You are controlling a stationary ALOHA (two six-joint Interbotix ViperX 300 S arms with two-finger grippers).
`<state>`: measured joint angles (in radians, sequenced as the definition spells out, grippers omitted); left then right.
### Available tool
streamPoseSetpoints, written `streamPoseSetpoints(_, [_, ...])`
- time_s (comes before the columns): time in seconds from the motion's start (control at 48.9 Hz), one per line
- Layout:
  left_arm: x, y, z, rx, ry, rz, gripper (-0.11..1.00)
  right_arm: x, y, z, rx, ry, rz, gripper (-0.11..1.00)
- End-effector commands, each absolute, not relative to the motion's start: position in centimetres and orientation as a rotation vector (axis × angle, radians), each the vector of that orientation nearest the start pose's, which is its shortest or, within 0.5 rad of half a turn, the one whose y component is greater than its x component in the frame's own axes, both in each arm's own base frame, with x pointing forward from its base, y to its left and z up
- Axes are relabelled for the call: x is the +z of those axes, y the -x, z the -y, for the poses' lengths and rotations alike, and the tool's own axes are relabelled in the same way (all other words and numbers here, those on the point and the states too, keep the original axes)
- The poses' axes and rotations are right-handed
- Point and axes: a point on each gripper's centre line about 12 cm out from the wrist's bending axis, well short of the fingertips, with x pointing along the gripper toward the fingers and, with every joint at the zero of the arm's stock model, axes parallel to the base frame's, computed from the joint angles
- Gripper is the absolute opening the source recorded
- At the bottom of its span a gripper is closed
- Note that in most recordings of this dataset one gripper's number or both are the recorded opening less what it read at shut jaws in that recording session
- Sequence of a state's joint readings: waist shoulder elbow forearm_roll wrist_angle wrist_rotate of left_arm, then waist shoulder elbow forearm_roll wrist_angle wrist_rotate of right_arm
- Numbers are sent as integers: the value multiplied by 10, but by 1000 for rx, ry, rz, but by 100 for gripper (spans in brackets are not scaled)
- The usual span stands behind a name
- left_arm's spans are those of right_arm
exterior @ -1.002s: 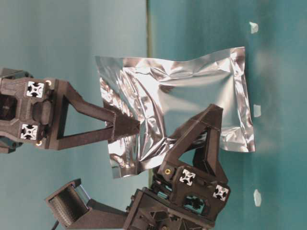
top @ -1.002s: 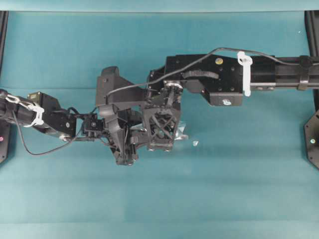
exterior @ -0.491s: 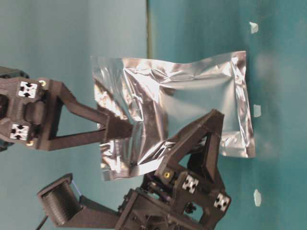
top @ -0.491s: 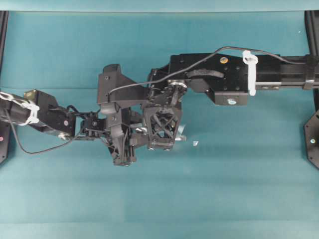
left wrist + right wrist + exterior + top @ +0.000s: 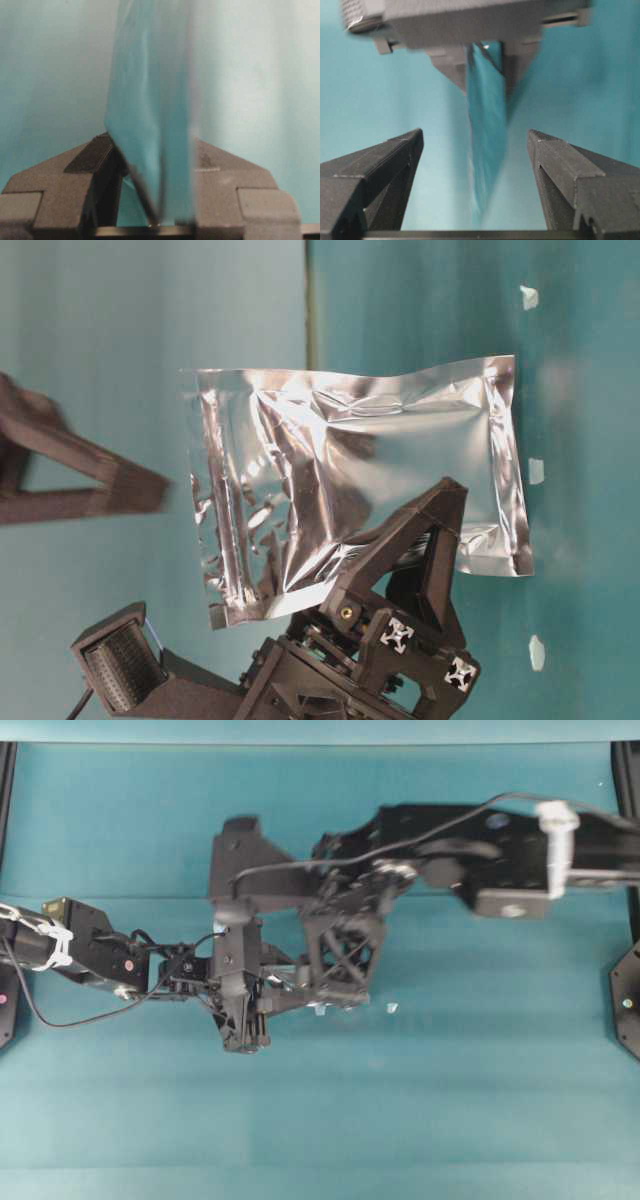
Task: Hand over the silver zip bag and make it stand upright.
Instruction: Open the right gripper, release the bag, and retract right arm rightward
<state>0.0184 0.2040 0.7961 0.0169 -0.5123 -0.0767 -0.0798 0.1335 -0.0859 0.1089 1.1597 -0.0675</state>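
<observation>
The silver zip bag is crinkled and shiny, and it faces the table-level view broadside. My left gripper is shut on its lower edge. In the left wrist view the bag runs edge-on between the fingers of the left gripper. My right gripper is open wide, with the bag edge-on between its fingers and touching neither. One of its fingers shows blurred, apart from the bag. From overhead both grippers cover nearly all of the bag. I cannot tell whether the bag touches the table.
Small white specks lie on the teal table right of the grippers; they show too in the table-level view. Both arms cross the middle of the table, with black frame posts at the sides.
My right gripper has opened, let go of the bag and drawn away from it. The bag stays in the left gripper and has shifted only slightly.
</observation>
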Motion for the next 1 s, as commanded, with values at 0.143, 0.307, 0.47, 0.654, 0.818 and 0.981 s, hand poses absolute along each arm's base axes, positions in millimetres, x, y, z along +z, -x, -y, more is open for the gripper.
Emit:
streamPoseSetpoints(0.143, [111,-388,-6,16,37,-478,24,328,-411,24,0,-71,-1109,91])
streamPoseSetpoints(0.307, [118,-387,-8,16,11,-486,24,336,-393,27,-38,-72,-1045,91])
streamPoseSetpoints(0.47, [124,-391,-12,23,7,-479,22,328,-377,26,-64,-104,-986,91])
streamPoseSetpoints(0.654, [124,-394,-12,23,5,-497,22,321,-362,26,-91,-145,-920,91])
streamPoseSetpoints(0.818, [121,-391,-12,23,5,-509,22,317,-340,24,-106,-176,-853,91])
streamPoseSetpoints(0.981, [122,-392,-11,21,4,-506,22,319,-320,21,-111,-198,-753,91])
